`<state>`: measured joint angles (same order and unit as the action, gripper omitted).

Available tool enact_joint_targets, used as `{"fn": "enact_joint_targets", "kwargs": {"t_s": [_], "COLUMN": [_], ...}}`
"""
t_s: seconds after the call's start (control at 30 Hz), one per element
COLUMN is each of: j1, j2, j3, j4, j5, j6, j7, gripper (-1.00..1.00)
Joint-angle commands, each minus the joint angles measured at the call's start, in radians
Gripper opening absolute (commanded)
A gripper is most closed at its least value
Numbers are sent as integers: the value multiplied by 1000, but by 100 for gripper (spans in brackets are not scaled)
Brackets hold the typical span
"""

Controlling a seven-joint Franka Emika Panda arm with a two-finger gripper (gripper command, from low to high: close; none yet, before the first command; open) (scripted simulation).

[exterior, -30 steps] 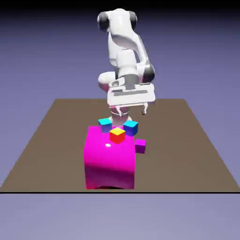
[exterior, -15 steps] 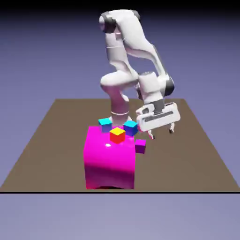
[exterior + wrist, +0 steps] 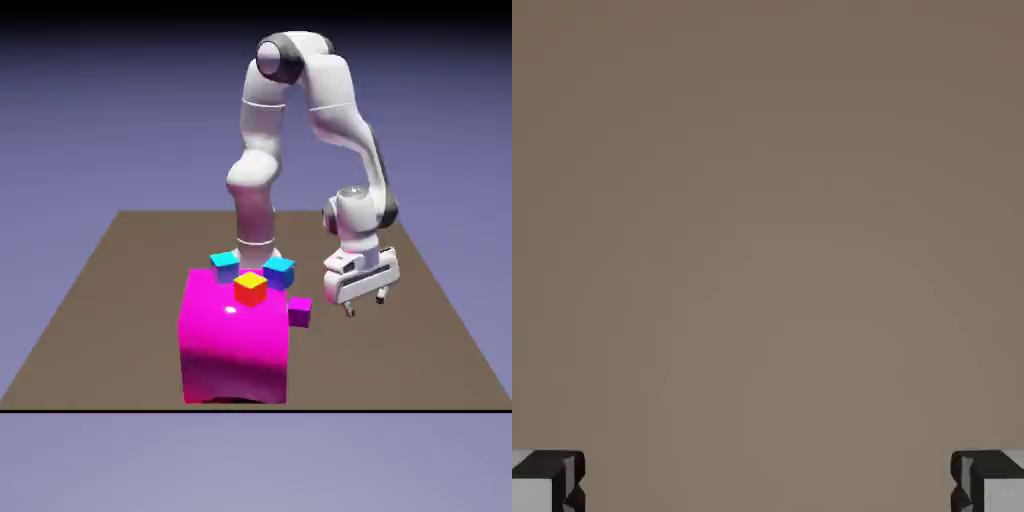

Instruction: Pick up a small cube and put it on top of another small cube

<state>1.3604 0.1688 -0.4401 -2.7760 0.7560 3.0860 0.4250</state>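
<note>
So, we're pre-grasp: gripper fingers wide apart, nothing between them. Purple cube sits just beside the magenta block, exterior view's right. Next: shift left in that view, align, descend.

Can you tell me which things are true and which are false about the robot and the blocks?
1. The claw is open. True.
2. The claw is holding the purple cube. False: nothing is between its fingers.
3. The big block is green. False: it is bright pink.
4. The purple cube is on the exterior view's right of the big block. True.
5. The hand view shows bare table between the fingers. True.
</note>
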Motion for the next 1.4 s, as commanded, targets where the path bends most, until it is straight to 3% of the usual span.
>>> {"fn": "enact_joint_targets", "kwargs": {"t_s": [0.0,0.73,1.17,1.37], "j1": [36,834,1305,1377], "j2": [20,457,682,693], "j3": [-12,-271,-345,-308], "j4": [1,20,-74,-156], "j5": [20,471,1017,1278], "j6": [1,29,28,23], "j7": [-8,-193,6,237], "gripper": [0,0,0,0]}}
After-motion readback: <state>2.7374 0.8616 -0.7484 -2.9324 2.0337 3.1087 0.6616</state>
